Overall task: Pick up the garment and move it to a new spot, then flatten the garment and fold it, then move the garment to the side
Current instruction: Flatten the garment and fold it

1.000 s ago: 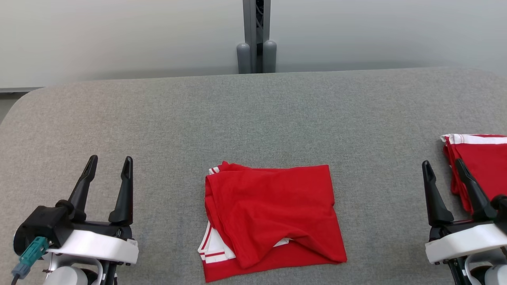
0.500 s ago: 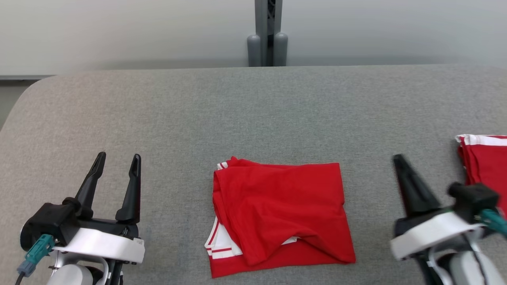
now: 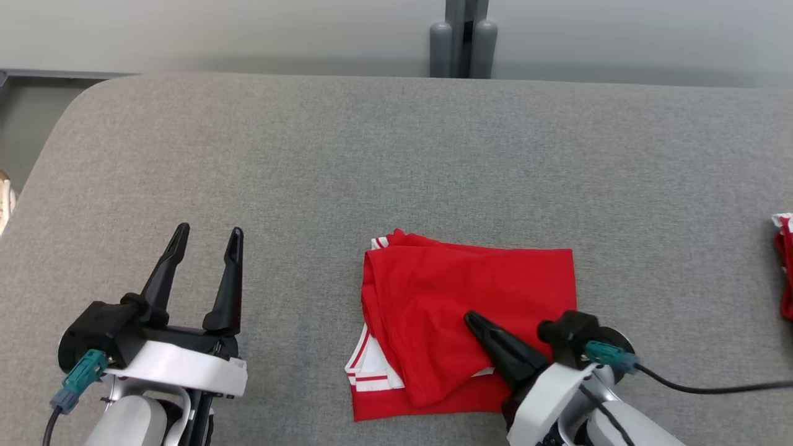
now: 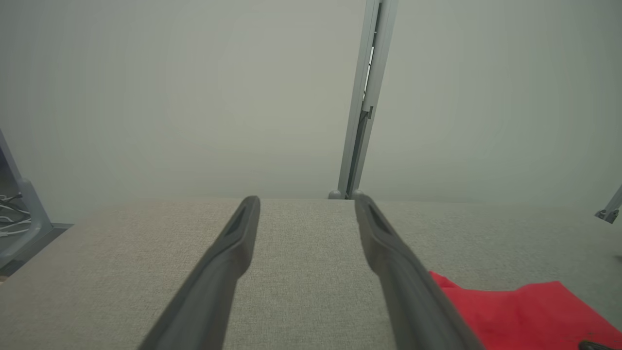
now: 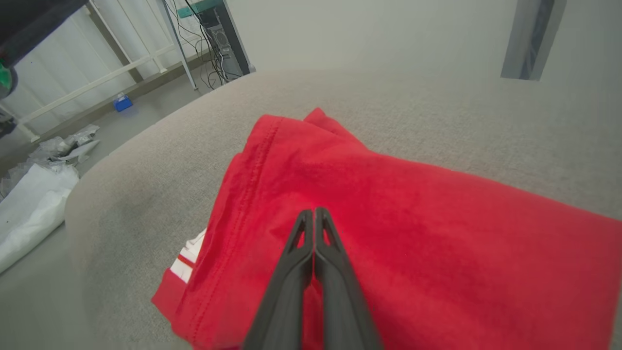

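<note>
Garment, red cloth with white-striped trim (image 3: pixel 471 279), lies folded near the front edge of grey fabric-topped counter (image 3: pixel 372 155). Right gripper (image 3: pixel 469 317) fingers pressed together over it, no cloth visibly pinched; left gripper (image 3: pixel 207 229) fingers wide. Likely last step: reaching the right gripper over the garment and closing it. Next move must keep the folds.

Bare grey felt-like tabletop (image 3: pixel 396 155) stretches behind and left of the folded red cloth garment with white trim (image 3: pixel 471 297). The left tool (image 3: pixel 209 230), fingers spread, stands well left of it. The right tool (image 3: pixel 469 317), fingers pressed together, reaches over its near right part. Another red folded cloth (image 3: pixel 785 279) lies at the right edge.
</note>
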